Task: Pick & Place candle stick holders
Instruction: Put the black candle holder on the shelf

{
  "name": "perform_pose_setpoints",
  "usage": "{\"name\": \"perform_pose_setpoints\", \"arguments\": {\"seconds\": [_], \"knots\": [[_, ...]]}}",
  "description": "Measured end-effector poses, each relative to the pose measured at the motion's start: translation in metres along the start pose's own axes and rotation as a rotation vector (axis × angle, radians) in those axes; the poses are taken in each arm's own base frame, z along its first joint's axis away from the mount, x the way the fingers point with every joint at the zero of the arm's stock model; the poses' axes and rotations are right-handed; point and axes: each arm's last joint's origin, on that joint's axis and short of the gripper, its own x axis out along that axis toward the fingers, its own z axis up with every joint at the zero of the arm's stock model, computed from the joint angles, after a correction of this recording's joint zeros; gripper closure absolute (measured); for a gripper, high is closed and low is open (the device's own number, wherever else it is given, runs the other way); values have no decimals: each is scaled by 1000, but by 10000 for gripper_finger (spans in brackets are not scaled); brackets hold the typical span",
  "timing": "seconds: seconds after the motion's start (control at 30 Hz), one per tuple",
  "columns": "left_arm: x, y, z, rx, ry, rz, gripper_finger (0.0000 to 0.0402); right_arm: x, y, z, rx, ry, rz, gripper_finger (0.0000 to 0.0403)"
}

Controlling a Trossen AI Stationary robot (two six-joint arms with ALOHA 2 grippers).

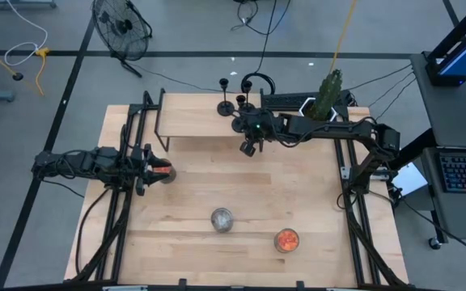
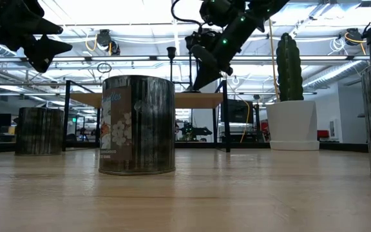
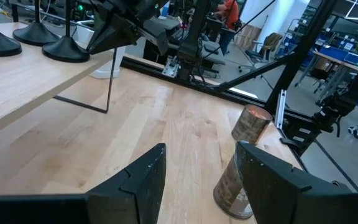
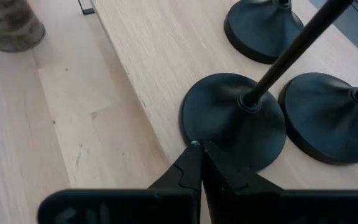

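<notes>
From above, a wooden table [image 1: 241, 194] carries a raised wooden shelf [image 1: 192, 117] along its far edge, and three black candle stick holders [image 1: 227, 107] stand clustered at the shelf's right end. The right pincer [image 1: 249, 149] reaches in from the right and hangs just in front of them, at the shelf's near edge. The left pincer [image 1: 154, 171] waits at the table's left side beside an orange-topped can [image 1: 165, 172]. A silver can [image 1: 222, 219] sits near the middle front and a second orange-topped can [image 1: 287, 239] to its right. A potted cactus [image 1: 328, 94] stands at the far right corner. At table level, the silver can fills the foreground, with the right arm [image 2: 227, 35] raised above the shelf behind it. The left wrist view shows its fingers [image 3: 138, 180] half open and empty, with two cans beyond the right one. The right wrist view shows its fingertips [image 4: 191, 158] closed together, with nothing between them, their tips at the rim of the nearest holder's disc base [image 4: 232, 121]; two more bases stand just beyond it.
</notes>
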Motion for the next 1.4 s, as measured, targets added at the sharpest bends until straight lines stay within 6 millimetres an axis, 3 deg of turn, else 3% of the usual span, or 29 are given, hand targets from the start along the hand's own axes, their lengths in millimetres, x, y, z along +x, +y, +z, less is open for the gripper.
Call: {"name": "perform_pose_setpoints", "arguments": {"seconds": [0.23,0.5,1.4], "knots": [[0,0,0,-4,0,0,201,-1,-1,-3,-12,33,-31,403],[0,0,0,-3,0,0,201,-15,-5,2,-21,-6,-107,403],[0,0,0,-6,-1,1,201,8,-9,2,-8,-27,-67,403]]}}
